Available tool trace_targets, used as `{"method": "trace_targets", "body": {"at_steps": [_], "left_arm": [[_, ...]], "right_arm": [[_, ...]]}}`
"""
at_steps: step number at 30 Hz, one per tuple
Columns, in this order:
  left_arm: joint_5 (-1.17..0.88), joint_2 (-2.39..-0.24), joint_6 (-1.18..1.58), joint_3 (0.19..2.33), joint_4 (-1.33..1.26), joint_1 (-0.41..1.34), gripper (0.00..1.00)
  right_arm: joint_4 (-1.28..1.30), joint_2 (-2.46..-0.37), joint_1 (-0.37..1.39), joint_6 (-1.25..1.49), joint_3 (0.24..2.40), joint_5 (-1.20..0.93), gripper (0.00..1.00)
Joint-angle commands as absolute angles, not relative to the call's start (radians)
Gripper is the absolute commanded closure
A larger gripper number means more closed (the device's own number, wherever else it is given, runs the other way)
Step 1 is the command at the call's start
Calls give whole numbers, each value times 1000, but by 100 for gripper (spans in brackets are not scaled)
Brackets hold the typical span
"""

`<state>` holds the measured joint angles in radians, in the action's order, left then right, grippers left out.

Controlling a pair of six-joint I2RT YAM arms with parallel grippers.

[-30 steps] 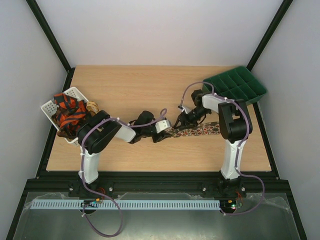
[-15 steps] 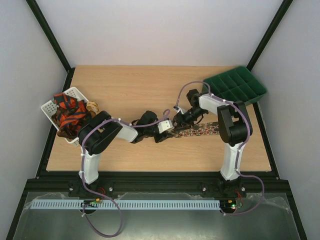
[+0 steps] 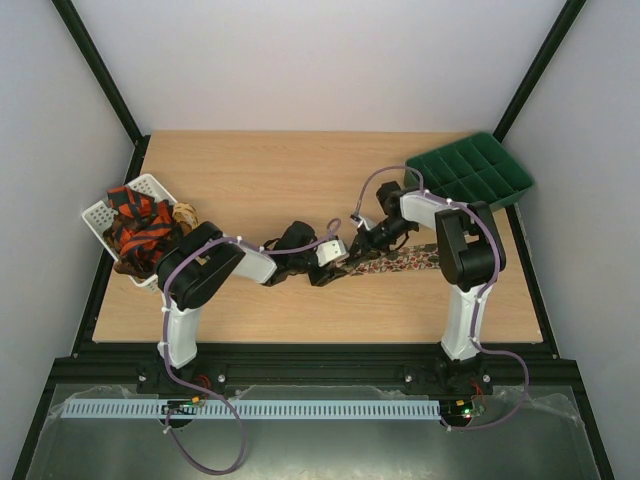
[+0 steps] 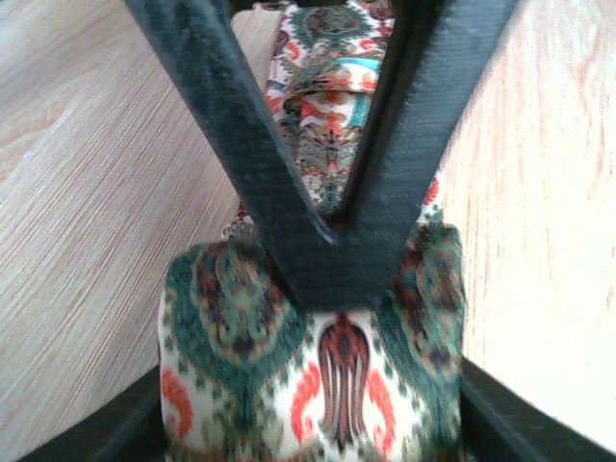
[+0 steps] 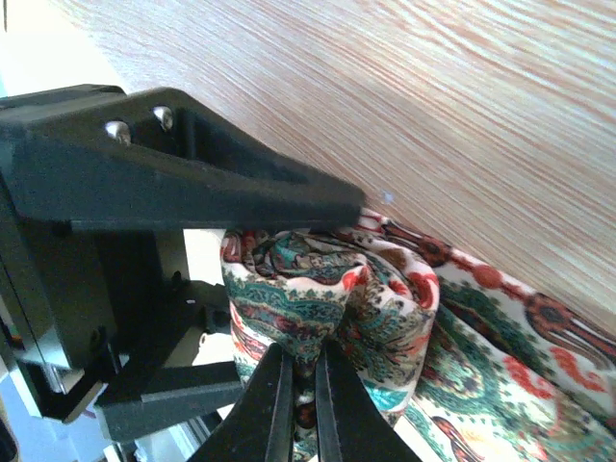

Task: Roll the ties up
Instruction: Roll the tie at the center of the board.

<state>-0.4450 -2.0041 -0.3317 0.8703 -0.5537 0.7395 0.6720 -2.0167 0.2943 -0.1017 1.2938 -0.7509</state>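
Note:
A floral-print tie [image 3: 400,260] lies flat on the table, its left end wound into a small roll [image 4: 308,375]. My left gripper [image 3: 338,262] holds that roll between its jaws; its fingers show as dark bars at the bottom corners of the left wrist view [image 4: 310,414]. My right gripper [image 3: 362,245] meets it from the right, and its fingers [image 4: 231,144] form a V over the roll. In the right wrist view the right gripper [image 5: 300,380] is pinched shut on a fold of the roll [image 5: 327,289], with the left gripper's fingers [image 5: 192,183] around it.
A white basket [image 3: 100,212] at the left edge holds red-orange and black ties [image 3: 140,228] in a heap. A green compartment tray [image 3: 470,170] stands at the back right. Both arms cross the table's middle.
My left gripper has shifted a little to the right along the tie with the roll. My right gripper has stayed at the roll, moving only slightly.

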Motion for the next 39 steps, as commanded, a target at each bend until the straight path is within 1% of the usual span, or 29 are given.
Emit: {"method": "trace_targets", "body": {"at_steps": [1, 3, 7, 10, 17, 25, 28, 30, 31, 34, 36, 38, 39], "left_arm": [[-453, -2016, -342, 825, -428, 735, 35], [-484, -1993, -335, 821, -445, 732, 31], [-536, -1964, -308, 811, -488, 731, 25], [-552, -1964, -306, 806, -517, 733, 23], [-549, -2035, -295, 870, -587, 733, 21], [-573, -2119, -253, 986, -628, 742, 21], [-569, -2136, -257, 1006, -616, 742, 24], [-565, -2138, -279, 1004, -584, 742, 28], [-562, -2136, -296, 1001, -562, 742, 33], [-548, -2121, -347, 975, -488, 741, 51], [-535, -2107, -385, 940, -457, 741, 58], [-520, -2091, -415, 902, -439, 742, 60], [-512, -2084, -423, 888, -433, 742, 60]], "right_arm": [[687, -2046, 250, -128, 1231, -651, 99], [687, -2059, 223, -132, 1218, -673, 99], [698, -2091, 169, -145, 1199, -704, 99], [700, -2098, 134, -161, 1189, -679, 99], [696, -2102, 110, -169, 1185, -605, 99], [657, -2119, 166, -137, 1178, -634, 99], [626, -2126, 205, -108, 1188, -661, 99], [607, -2131, 221, -90, 1199, -672, 99], [604, -2134, 226, -84, 1207, -673, 99], [622, -2133, 225, -94, 1230, -662, 98], [639, -2115, 220, -109, 1234, -649, 98], [664, -2089, 214, -122, 1241, -651, 95], [678, -2073, 210, -130, 1246, -660, 92]]}}
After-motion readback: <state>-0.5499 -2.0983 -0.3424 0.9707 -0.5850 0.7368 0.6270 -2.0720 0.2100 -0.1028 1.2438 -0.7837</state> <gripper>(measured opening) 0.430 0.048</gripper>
